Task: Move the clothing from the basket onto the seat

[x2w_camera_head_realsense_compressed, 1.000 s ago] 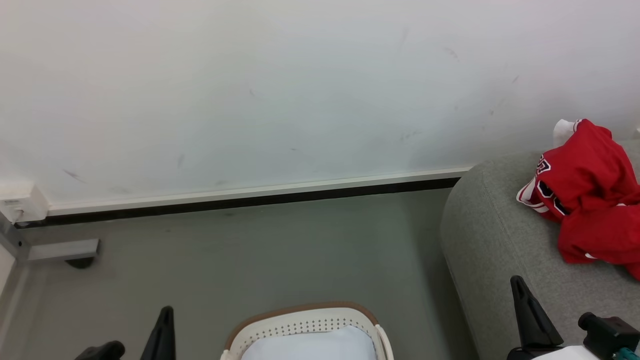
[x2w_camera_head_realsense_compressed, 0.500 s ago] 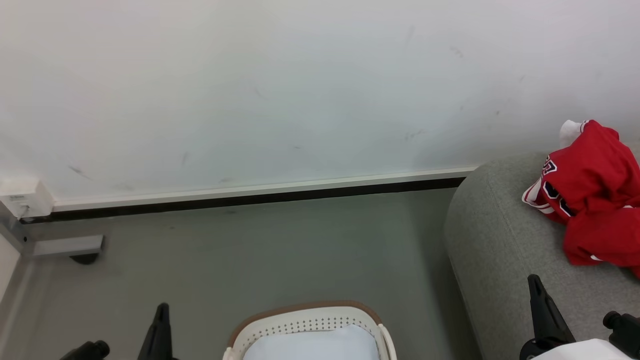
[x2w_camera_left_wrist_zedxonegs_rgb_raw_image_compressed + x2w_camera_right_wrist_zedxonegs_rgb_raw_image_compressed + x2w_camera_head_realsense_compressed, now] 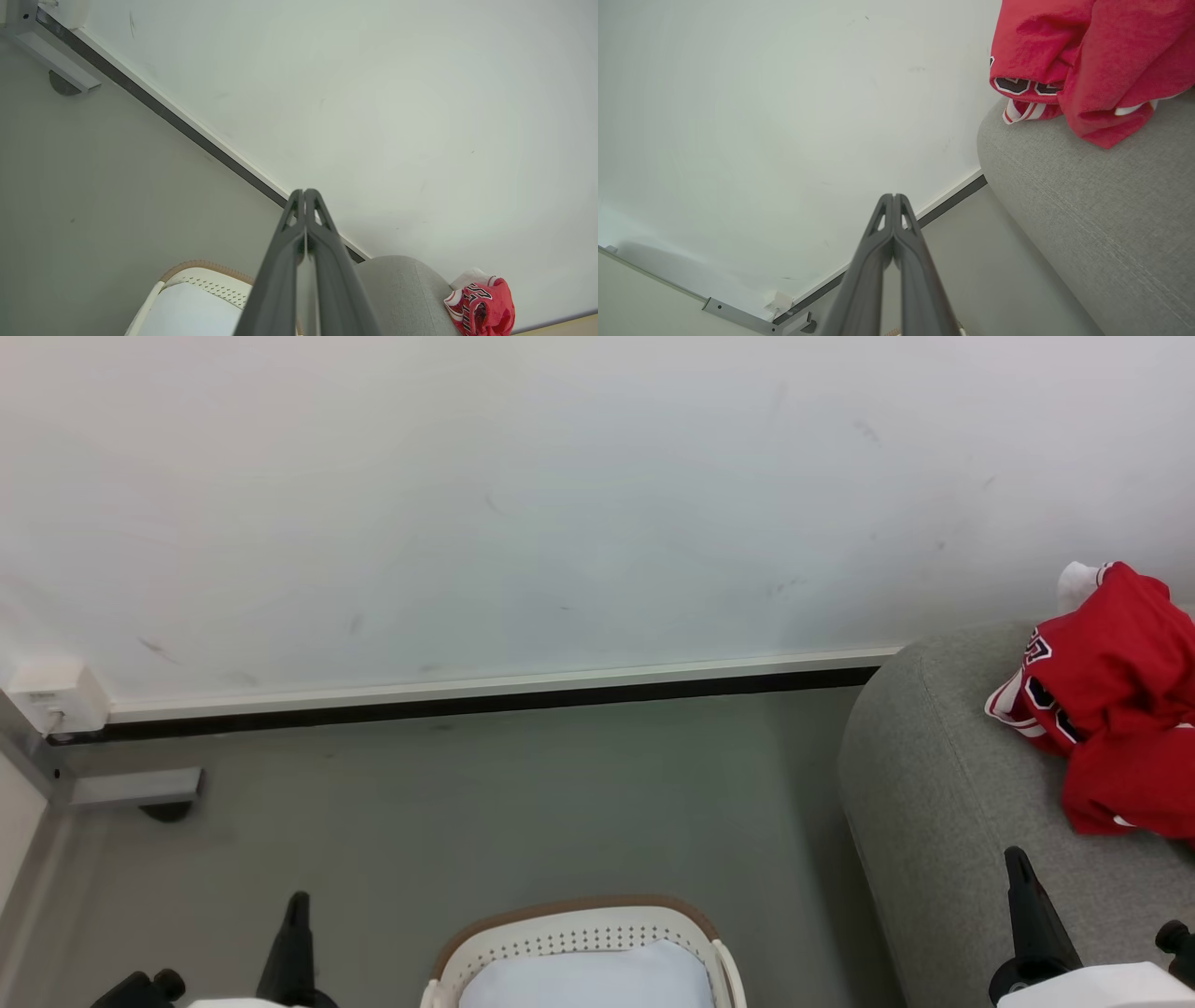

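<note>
**A:** You are holding your left gripper [image 3: 299, 902] low, and its two long dark fingers [image 3: 280, 266] are pressing flat together, tip against tip.

**B:** Your right gripper [image 3: 1017, 857] is doing the same. In its own wrist view its fingers [image 3: 868, 275] are lying shut against each other, with only a thin seam running between them.

**A:** The rounded cream-white plastic basket with rows of small holes and a brown rim [image 3: 579, 907] is sitting on the grey floor [image 3: 513, 803]. You are seeing it just to the right of your left gripper, between your two hands, with its pale lining [image 3: 588, 980] showing inside.

**B:** The large light-grey fabric-upholstered seat with rounded edges [image 3: 934, 803] is standing close beside your right gripper, on that gripper's right. Your right fingers are pointing past its rounded corner toward the plain white wall [image 3: 560, 523].

**A:** The clothing, bright red soft garments bunched in one heap [image 3: 1116, 719], is lying on top of that seat. It is sitting ahead of your right gripper and to its right, well apart from the fingertips.

**B:** From your left gripper that heap is lying far off to the right, beyond the basket. The jersey's black-and-white lettering and white striped trim are lying near the seat's rounded edge, on the side facing your right gripper.

**A:** Something small and white is poking out at the back of the heap; you cannot tell what it is from here.
</note>
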